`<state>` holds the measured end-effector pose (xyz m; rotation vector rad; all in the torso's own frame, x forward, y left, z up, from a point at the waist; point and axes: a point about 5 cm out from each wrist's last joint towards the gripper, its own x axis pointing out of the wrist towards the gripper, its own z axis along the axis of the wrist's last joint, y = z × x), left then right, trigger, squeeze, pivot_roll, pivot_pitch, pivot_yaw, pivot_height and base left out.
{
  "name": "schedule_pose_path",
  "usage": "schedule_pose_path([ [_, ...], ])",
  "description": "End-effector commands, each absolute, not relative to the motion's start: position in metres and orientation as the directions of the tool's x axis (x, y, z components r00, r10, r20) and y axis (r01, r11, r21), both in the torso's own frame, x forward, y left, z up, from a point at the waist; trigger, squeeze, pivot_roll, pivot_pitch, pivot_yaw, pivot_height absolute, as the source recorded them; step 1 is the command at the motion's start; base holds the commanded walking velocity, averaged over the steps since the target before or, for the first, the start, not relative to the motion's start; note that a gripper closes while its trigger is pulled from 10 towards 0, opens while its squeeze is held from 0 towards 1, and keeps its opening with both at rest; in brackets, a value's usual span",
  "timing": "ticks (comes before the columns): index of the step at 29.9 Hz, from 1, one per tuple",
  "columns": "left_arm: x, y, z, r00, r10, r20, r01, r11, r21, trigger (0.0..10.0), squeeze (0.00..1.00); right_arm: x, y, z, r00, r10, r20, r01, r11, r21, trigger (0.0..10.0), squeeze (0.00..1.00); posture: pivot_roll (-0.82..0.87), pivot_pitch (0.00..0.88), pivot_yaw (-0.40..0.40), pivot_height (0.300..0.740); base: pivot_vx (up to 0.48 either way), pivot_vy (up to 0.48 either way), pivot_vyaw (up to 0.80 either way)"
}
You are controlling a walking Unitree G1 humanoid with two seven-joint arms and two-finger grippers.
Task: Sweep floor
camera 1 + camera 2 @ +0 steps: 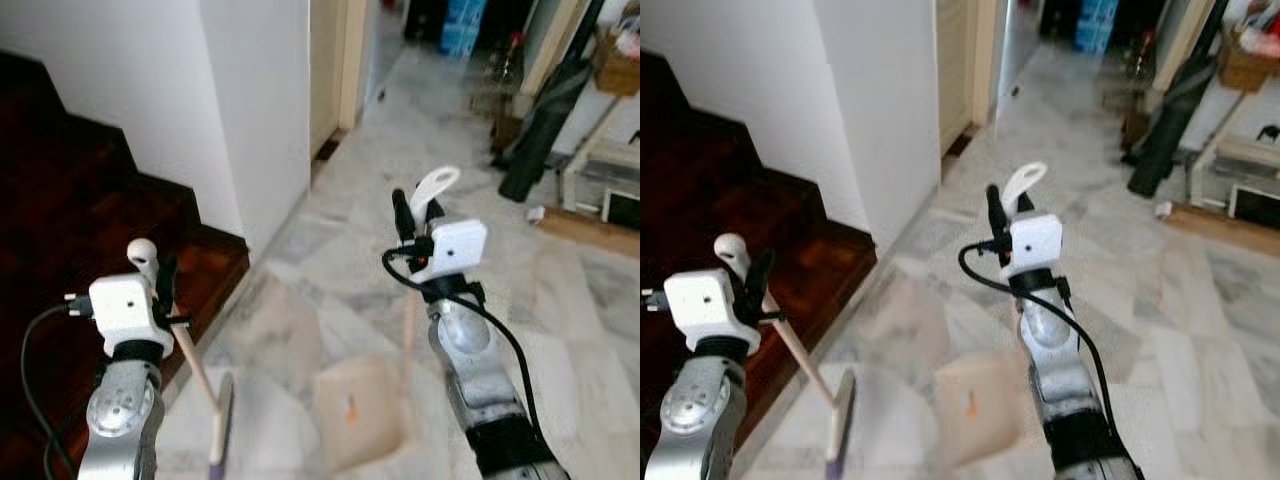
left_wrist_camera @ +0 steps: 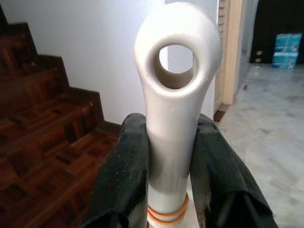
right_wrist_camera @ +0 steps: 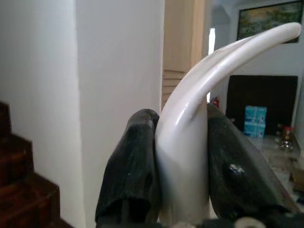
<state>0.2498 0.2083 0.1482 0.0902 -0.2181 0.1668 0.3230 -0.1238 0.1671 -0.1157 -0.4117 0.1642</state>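
Observation:
My left gripper [image 1: 155, 272] is shut on the white, holed top end of a broom handle [image 2: 175, 95]. From there its wooden stick slants down to the broom head [image 1: 222, 415] on the marble floor beside the bottom stair. My right gripper [image 1: 418, 215] is shut on the curved white top of a dustpan handle [image 3: 209, 85]. That handle runs down to a peach-coloured dustpan [image 1: 360, 415], which rests on the floor between my two arms, just right of the broom head. Both are blurred low in the eye views.
Dark wooden stairs [image 1: 60, 200] rise on the left in front of a white wall corner [image 1: 250, 100]. Marble floor [image 1: 330, 250] stretches ahead to a doorway with a blue box [image 1: 462, 25]. A long black object [image 1: 540, 130] leans at the back right beside low shelves [image 1: 610, 185].

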Motion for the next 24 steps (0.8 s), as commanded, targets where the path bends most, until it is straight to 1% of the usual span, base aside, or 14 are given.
schedule_pose_path([
  [1, 0.2501, 0.2032, 0.1568, 0.955, 0.134, 0.264, -0.157, 0.985, 0.066, 10.0, 0.0, 0.3228, -0.1307, 0.175, 0.891, 0.172, 0.42, -0.112, 0.98, -0.165, 10.0, 0.0, 0.03, 0.055, 0.028, 0.74, 0.48, 0.0, 0.0],
  [16, 0.2502, 0.2016, 0.1561, 0.958, 0.121, 0.26, -0.144, 0.987, 0.071, 10.0, 0.0, 0.3223, -0.1313, 0.1743, 0.89, 0.169, 0.423, -0.11, 0.981, -0.16, 10.0, 0.0, 0.03, 0.035, 0.028, 0.74, 0.471, 0.0, 0.0],
  [21, 0.2504, 0.2002, 0.1553, 0.959, 0.113, 0.261, -0.132, 0.989, 0.059, 10.0, 0.0, 0.3222, -0.131, 0.1733, 0.894, 0.167, 0.416, -0.108, 0.981, -0.162, 10.0, 0.0, 0.03, 0.026, 0.027, 0.74, 0.0, 0.0, 0.0],
  [24, 0.2503, 0.2013, 0.1555, 0.958, 0.115, 0.262, -0.134, 0.989, 0.058, 10.0, 0.0, 0.3222, -0.1316, 0.1729, 0.896, 0.161, 0.413, -0.102, 0.982, -0.161, 10.0, 0.0, 0.03, 0.024, 0.026, 0.74, 0.0, 0.0, -0.8],
])
